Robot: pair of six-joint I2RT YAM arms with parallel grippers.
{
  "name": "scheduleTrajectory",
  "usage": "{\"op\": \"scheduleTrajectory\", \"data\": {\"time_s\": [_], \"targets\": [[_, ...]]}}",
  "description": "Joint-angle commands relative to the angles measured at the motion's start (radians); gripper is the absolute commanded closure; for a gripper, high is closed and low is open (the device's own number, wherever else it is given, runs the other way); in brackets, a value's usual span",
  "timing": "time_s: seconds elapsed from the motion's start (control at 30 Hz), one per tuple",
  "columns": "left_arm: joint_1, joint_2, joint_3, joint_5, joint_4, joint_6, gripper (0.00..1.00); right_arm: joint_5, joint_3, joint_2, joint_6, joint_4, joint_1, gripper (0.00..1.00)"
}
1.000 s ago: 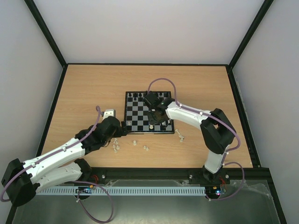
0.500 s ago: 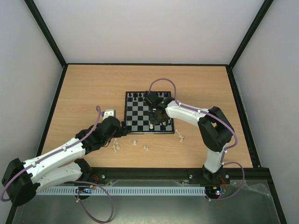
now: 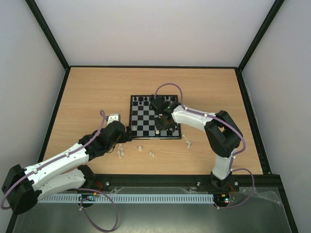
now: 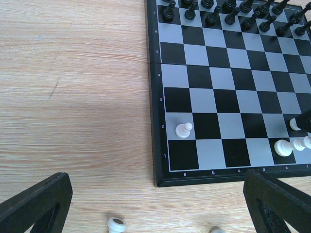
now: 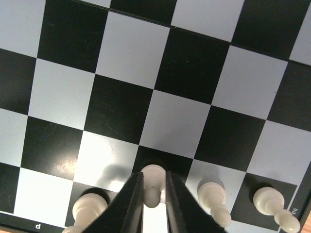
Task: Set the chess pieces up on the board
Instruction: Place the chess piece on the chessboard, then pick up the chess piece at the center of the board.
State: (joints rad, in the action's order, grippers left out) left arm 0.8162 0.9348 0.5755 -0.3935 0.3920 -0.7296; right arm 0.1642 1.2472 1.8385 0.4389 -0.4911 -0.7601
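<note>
A pale wooden table (image 3: 87, 97) sits inside white walls, with the chessboard (image 3: 141, 116) near its middle. The board's sides run square to the table edges, and the black pieces (image 4: 228, 12) fill its far rows.

The right gripper (image 5: 153, 191) hangs over the near right part of the board, its fingers pressed onto a cream-white pawn (image 5: 153, 180). The pawn is upright, long axis vertical, base down on a dark square and head up between the fingers. I cannot tell whether the base touches the square. Two more white pawns (image 5: 212, 194) stand just beside it in the same row, and another pawn (image 4: 183, 130) stands alone on a2.

The left gripper (image 4: 156, 177) is spread wide just off the board's near left corner. Loose white pieces (image 3: 120, 153) lie on the table near it.

Since a second ago the right arm's elbow has drawn slightly inward. The left arm and the loose pieces have not moved.
</note>
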Motion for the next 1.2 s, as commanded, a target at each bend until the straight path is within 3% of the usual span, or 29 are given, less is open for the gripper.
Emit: {"op": "scheduleTrajectory", "data": {"time_s": [0.0, 0.27, 0.43, 0.67, 0.83, 1.17], "targets": [[0.003, 0.001, -0.009, -0.008, 0.0, -0.005, 0.01, -0.001, -0.014, -0.001, -0.008, -0.029, 0.002, 0.84], [0.003, -0.011, -0.003, -0.011, 0.011, -0.01, 0.0, 0.013, 0.013, -0.081, -0.005, -0.069, 0.002, 0.79], [0.003, -0.009, 0.007, -0.012, 0.018, -0.01, 0.01, 0.003, -0.039, -0.221, 0.02, -0.09, -0.004, 0.72], [0.004, -0.002, 0.014, -0.021, 0.016, -0.01, 0.0, -0.07, -0.194, -0.411, 0.073, -0.049, -0.137, 0.71], [0.003, 0.002, 0.01, -0.011, 0.005, -0.012, 0.0, -0.159, -0.299, -0.38, 0.094, 0.058, -0.269, 0.71], [0.004, 0.006, 0.006, 0.0, 0.003, -0.016, 0.01, -0.072, -0.26, -0.184, 0.133, 0.089, -0.386, 0.71]]}}
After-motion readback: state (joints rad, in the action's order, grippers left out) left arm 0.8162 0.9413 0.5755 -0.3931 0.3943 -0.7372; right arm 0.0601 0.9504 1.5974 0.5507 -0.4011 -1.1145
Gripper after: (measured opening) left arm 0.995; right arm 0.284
